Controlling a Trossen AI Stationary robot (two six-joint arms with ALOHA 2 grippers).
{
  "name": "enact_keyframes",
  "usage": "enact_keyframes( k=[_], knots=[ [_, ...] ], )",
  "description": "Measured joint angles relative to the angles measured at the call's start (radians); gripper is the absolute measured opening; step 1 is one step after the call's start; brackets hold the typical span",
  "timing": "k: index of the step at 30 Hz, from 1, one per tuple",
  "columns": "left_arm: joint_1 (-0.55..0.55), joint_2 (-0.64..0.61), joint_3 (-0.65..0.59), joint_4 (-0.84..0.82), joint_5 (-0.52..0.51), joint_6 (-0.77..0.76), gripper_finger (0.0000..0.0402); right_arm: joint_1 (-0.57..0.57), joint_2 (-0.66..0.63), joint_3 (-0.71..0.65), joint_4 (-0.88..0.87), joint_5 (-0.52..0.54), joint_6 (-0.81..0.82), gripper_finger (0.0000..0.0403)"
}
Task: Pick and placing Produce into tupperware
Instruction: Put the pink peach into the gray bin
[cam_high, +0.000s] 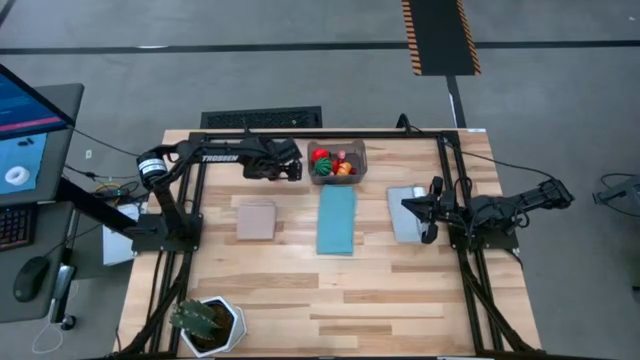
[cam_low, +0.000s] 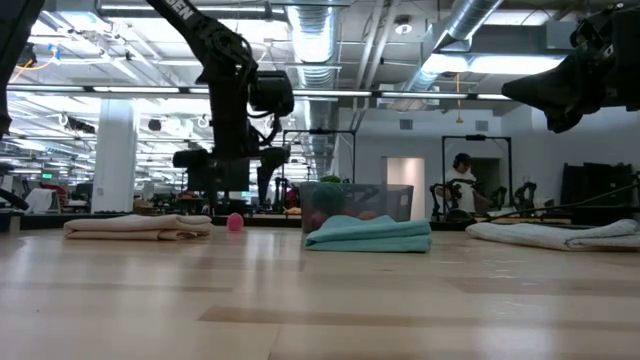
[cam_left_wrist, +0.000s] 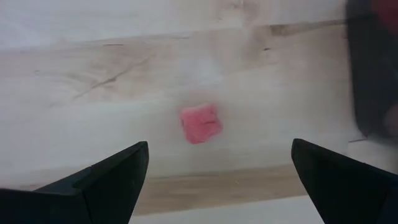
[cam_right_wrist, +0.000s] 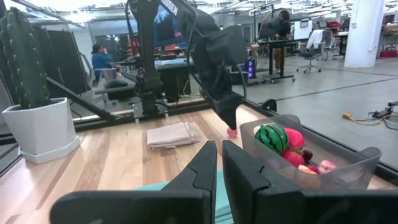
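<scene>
The tupperware is a translucent grey box near the table's far edge. It holds several toy produce pieces, among them a green watermelon and red and orange ones. One small pink piece lies on the bare wood just left of the box. My left gripper hangs above that piece, open, with a finger on either side and touching nothing; the low view shows it over the pink piece. My right gripper is shut and waits over the grey mat at the table's right.
A blue mat lies in front of the tupperware, and a tan mat lies to its left. A spiky green plant in a white pot stands at the near left corner. A black frame runs along the table's far edge. People stand in the room beyond.
</scene>
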Motion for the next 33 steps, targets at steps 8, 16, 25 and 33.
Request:
enact_keyframes(
  k=[8, 16, 25, 33],
  knots=[
    [0.016, 0.0, -0.059, 0.071, 0.024, 0.009, 0.0385, 0.0, 0.0, 0.0, 0.0, 0.0, 0.0, 0.0049],
    [0.029, 0.022, -0.062, 0.081, 0.027, 0.013, 0.0368, 0.0, 0.0, 0.0, 0.0, 0.0, 0.0, 0.0049],
    [0.048, 0.074, -0.06, 0.109, 0.067, 0.003, 0.0342, 0.0, 0.0, 0.0, 0.0, 0.0, 0.0, 0.0049],
    [0.049, 0.077, -0.06, 0.113, 0.06, 0.015, 0.0276, 0.0, 0.0, 0.0, 0.0, 0.0, 0.0, 0.0049]
  ],
)
